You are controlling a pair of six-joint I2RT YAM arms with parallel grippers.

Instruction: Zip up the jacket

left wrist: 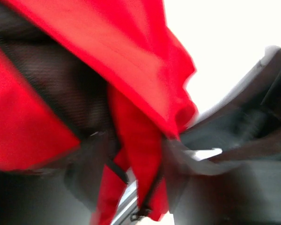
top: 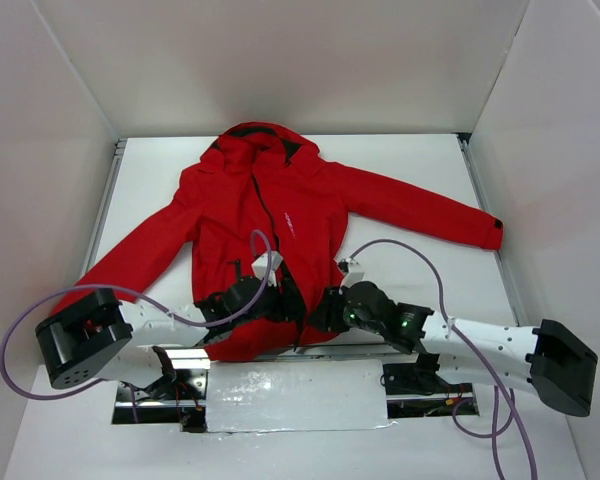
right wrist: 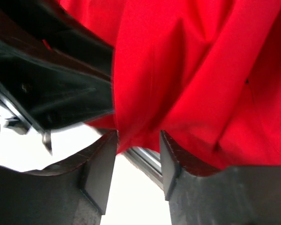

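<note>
two grippers meet at the bottom hem of the jacket [top: 280, 200], at the middle of the table's near edge. the jacket lies front up on the white table [top: 420, 160], hood toward the far edge, one sleeve reaching toward the right edge and the other toward the near left corner. the left gripper [top: 268, 298] sits on the hem just left of the front opening, and the right gripper [top: 325, 308] is just beside it on the right. in the right wrist view its fingers [right wrist: 100, 171] stand apart, a fold of red fabric dipping to their tips and bare table showing in the gap. the left wrist view is blurred: red cloth, black mesh lining [left wrist: 70, 89] and a dark zip [left wrist: 147, 197] hang close to the lens, and i cannot tell whether that gripper's jaws are apart or together.
</note>
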